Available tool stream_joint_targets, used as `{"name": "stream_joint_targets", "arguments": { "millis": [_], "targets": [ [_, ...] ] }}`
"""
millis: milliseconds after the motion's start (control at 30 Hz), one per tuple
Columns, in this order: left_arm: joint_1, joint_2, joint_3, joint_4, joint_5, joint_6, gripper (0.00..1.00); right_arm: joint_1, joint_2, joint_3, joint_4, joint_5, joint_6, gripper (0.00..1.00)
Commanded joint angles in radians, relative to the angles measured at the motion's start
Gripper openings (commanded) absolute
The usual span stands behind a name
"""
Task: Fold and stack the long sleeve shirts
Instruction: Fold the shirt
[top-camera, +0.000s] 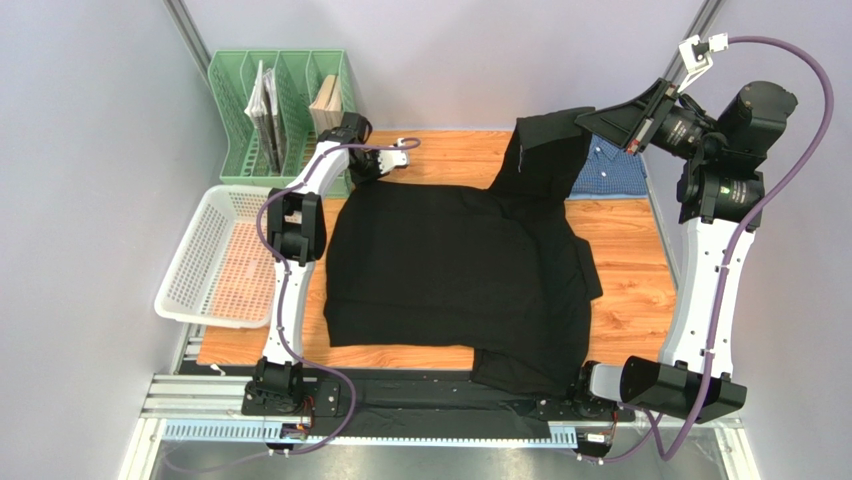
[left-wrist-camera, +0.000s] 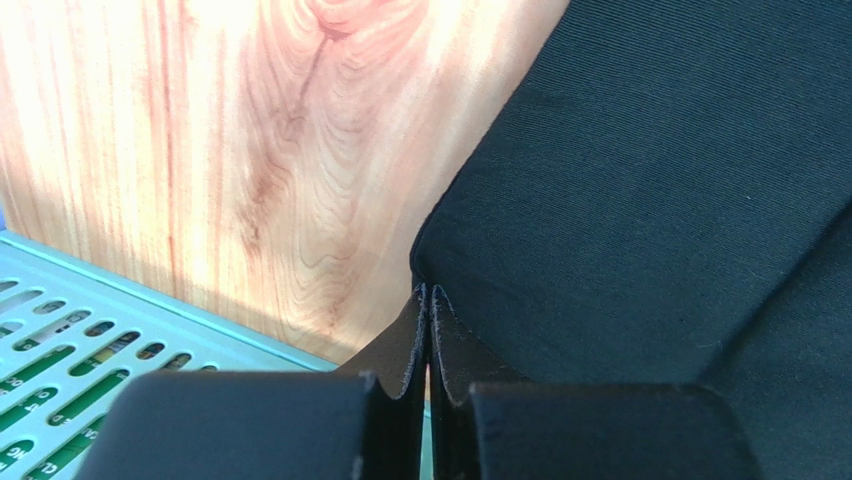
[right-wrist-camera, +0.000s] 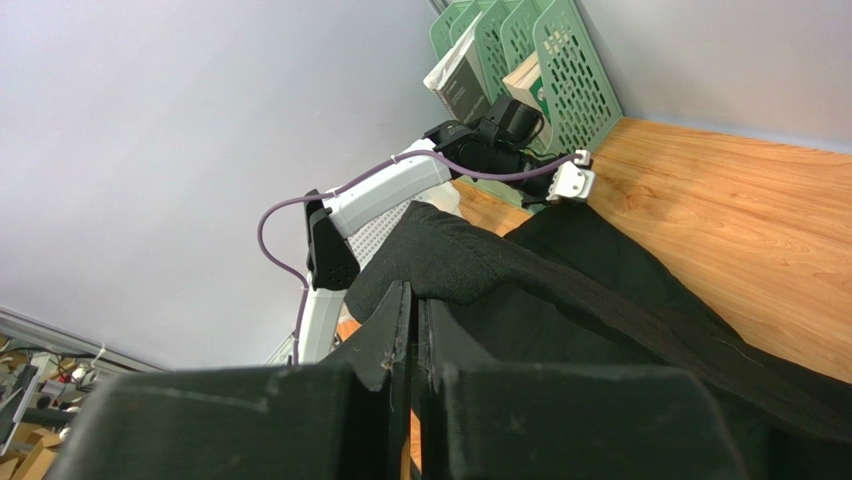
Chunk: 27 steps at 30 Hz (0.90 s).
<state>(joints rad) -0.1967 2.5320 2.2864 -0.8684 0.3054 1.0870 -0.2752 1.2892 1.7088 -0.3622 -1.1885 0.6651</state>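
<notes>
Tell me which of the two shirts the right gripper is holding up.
The black shirt: the right gripper pinches part of it in the air. The blue checked shirt lies flat at the far right, partly under it.

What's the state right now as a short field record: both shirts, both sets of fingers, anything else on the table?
black shirt: spread flat mid-table, far right part lifted
blue shirt: far right corner, partly under the lifted black cloth
left fingers: shut at the black shirt's far left corner; cloth pinched or not, unclear
right fingers: shut on black shirt, raised above the table
stack: not started
other: green rack far left, white basket left edge
</notes>
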Motion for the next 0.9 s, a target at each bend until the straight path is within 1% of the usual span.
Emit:
{"name": "stream_joint_targets", "arguments": {
  "millis": [0,100,400,467,600,633,867],
  "targets": [
    [0.000,-0.102,-0.021,0.065,0.049,-0.022,0.00,0.001,-0.021,0.015,0.002,-0.014,-0.005,0.00],
    [0.003,-0.162,-0.065,0.111,0.057,-0.045,0.00,0.002,-0.027,0.023,-0.001,-0.017,-0.002,0.00],
    [0.003,-0.295,-0.179,0.097,0.072,-0.036,0.00,-0.002,-0.060,0.017,-0.038,-0.028,-0.024,0.00],
    [0.003,-0.331,-0.235,0.095,0.080,-0.026,0.00,-0.009,-0.070,0.011,-0.044,-0.034,-0.022,0.00],
    [0.005,-0.449,-0.355,0.092,0.100,0.002,0.00,-0.021,-0.112,0.008,-0.063,-0.049,-0.021,0.00],
    [0.003,-0.470,-0.407,0.089,0.107,0.008,0.00,-0.028,-0.123,0.006,-0.070,-0.056,-0.025,0.00],
    [0.005,-0.680,-0.652,0.091,0.136,0.043,0.00,-0.087,-0.237,-0.078,-0.168,-0.097,-0.070,0.00]
  ]
}}
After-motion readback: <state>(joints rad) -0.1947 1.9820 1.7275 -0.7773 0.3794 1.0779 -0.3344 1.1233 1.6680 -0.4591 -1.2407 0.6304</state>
